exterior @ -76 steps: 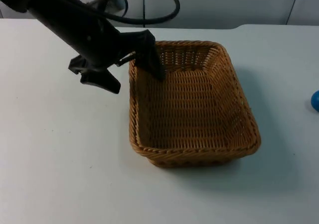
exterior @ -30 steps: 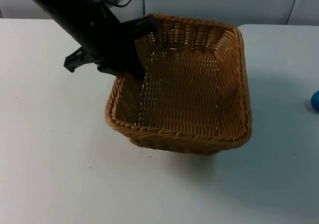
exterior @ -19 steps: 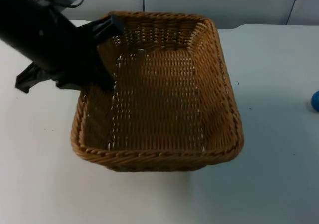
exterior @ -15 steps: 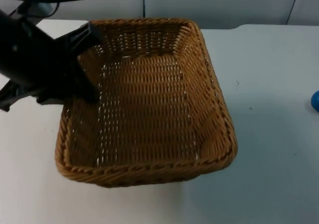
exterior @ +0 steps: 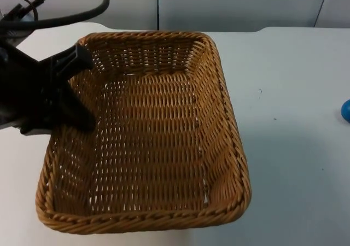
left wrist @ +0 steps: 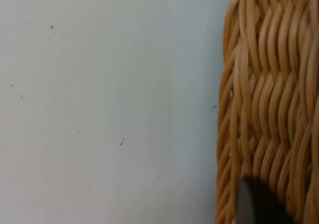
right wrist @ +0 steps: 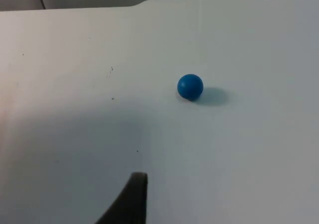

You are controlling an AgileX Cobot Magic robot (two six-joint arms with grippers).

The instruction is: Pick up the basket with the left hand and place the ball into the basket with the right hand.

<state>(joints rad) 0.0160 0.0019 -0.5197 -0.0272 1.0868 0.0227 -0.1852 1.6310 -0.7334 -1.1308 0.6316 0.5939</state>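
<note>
- While the left gripper [exterior: 82, 87] clamps the wicker basket [exterior: 147, 131]'s left wall, apparently lifted, no writing is readable.
- Blue ball [right wrist: 190, 86] lies on the table [exterior: 295, 147], well apart from the basket.
- Right gripper: finger state unclear.

My left claw's matte black fingers [exterior: 76, 60] stand dark against the honey-tan woven wicker basket [exterior: 147, 131] — ribbed, herringbone-like weave. The small glossy blue ball [right wrist: 190, 86] lies on my plain white table top [exterior: 295, 147] — faintly speckled.
</note>
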